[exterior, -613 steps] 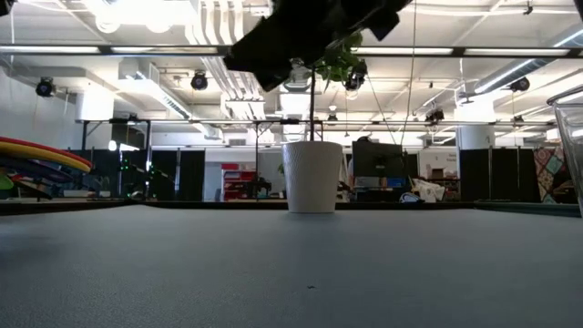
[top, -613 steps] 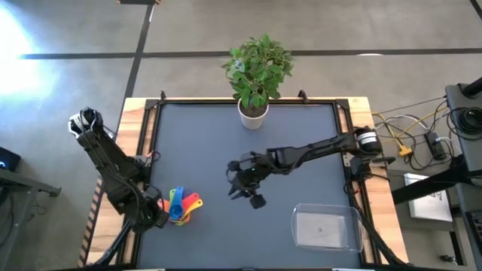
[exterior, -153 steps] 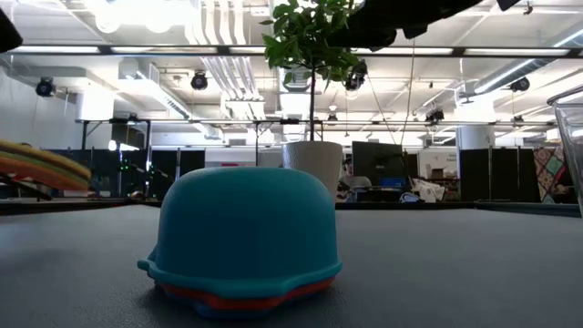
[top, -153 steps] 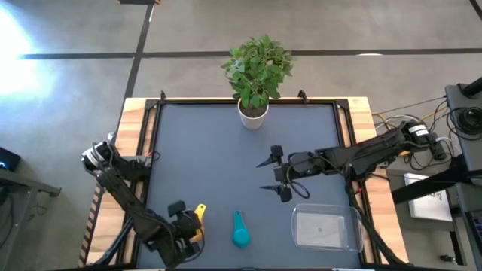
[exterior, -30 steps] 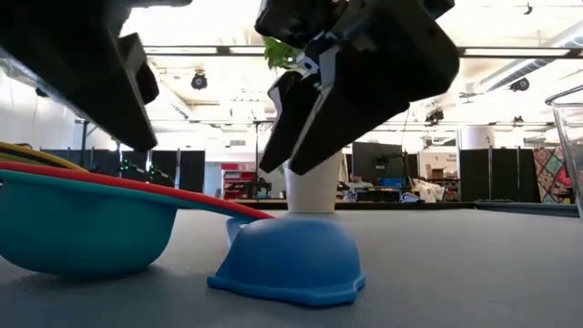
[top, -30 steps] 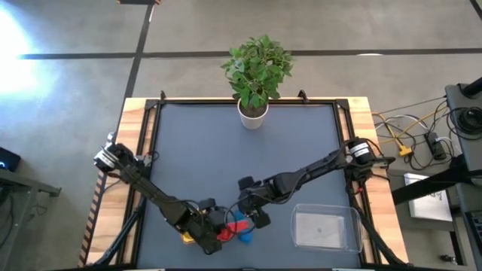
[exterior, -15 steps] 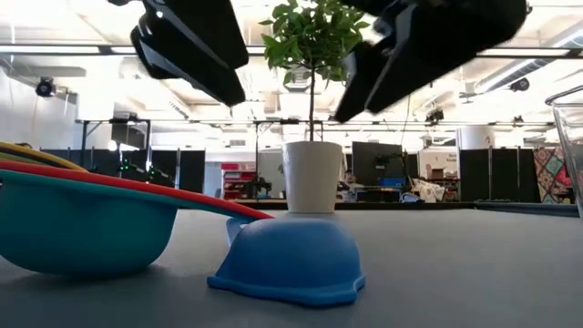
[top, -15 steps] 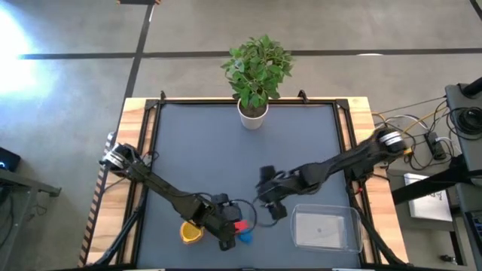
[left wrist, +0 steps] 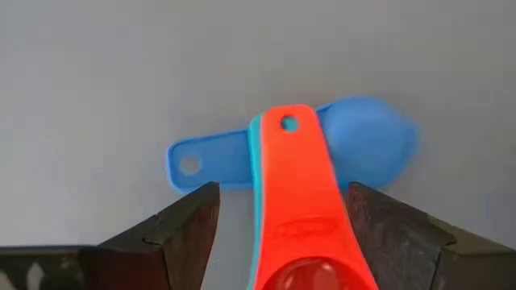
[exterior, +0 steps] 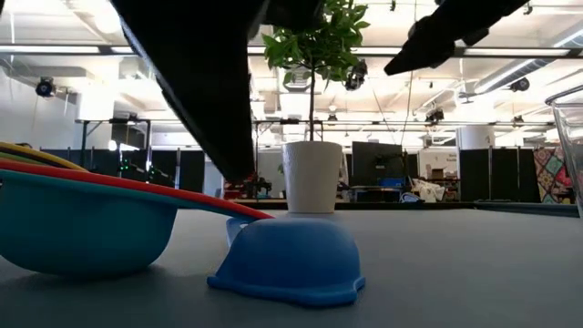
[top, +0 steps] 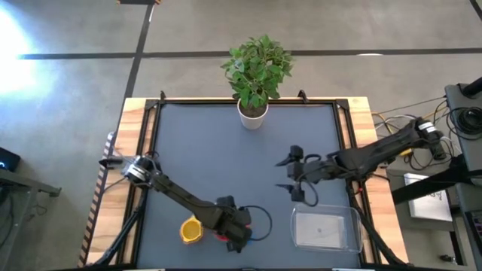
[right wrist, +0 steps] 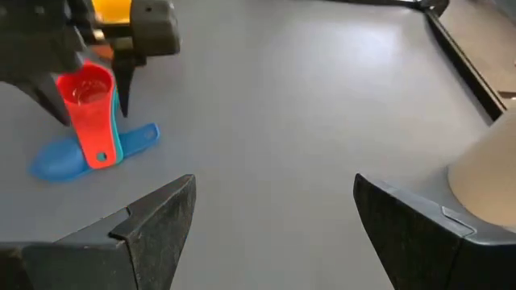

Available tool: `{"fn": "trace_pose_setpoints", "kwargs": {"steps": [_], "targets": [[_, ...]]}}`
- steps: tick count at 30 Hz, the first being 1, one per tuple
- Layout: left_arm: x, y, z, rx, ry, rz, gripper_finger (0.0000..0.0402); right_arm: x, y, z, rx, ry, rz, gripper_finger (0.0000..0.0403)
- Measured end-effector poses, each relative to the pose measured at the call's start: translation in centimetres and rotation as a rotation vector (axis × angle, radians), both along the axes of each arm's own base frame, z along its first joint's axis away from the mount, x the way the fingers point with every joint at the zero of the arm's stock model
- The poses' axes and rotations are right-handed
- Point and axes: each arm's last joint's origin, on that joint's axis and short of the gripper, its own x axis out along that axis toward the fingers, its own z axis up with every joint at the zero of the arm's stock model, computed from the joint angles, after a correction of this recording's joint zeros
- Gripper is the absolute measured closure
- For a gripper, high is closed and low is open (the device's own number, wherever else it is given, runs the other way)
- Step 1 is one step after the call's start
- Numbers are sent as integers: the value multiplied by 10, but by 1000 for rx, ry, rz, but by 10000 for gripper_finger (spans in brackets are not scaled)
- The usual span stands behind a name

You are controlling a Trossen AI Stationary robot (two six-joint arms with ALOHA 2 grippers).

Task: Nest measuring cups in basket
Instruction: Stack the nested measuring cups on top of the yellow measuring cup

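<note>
A: Where does the nesting stand?

B: Early, I'd judge. The clear shallow plastic basket (top: 325, 229) sits at the table's near right corner with nothing in it.

A: And the cups?

B: A red plastic measuring cup (left wrist: 300, 201) rests inside a teal one, their handles lying over an upturned blue measuring cup (left wrist: 367, 141), all near the near edge, left of the basket. A yellow-orange cup (top: 190, 229) sits just beyond them towards the left.

A: The grippers?

B: The left gripper (left wrist: 282, 221) hovers over the red handle, jaws spread, gripping nothing. The right gripper (top: 295, 177) waits above mid-table, released and empty. Everything remains to be put in the basket.
</note>
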Motion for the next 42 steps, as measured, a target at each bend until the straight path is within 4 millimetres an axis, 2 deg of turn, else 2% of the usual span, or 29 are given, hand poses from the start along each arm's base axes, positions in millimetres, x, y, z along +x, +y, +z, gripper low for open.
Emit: {"fn": "trace_pose_setpoints", "kwargs": {"steps": [6,20,24,30,42], "targets": [[7,-1,-5,-29,46,-8,148,-6,-2,0,3,-22,-17,76],[3,1,-19,-65,80,43,149,1,0,-9,-24,13,-8,76],[3,3,-19,-65,80,54,174,1,0,-9,-26,10,-6,76],[4,4,-20,-66,82,65,253,1,0,-8,-35,-4,1,76],[5,8,-19,-60,83,68,258,2,0,-7,-49,-7,11,76]]}}
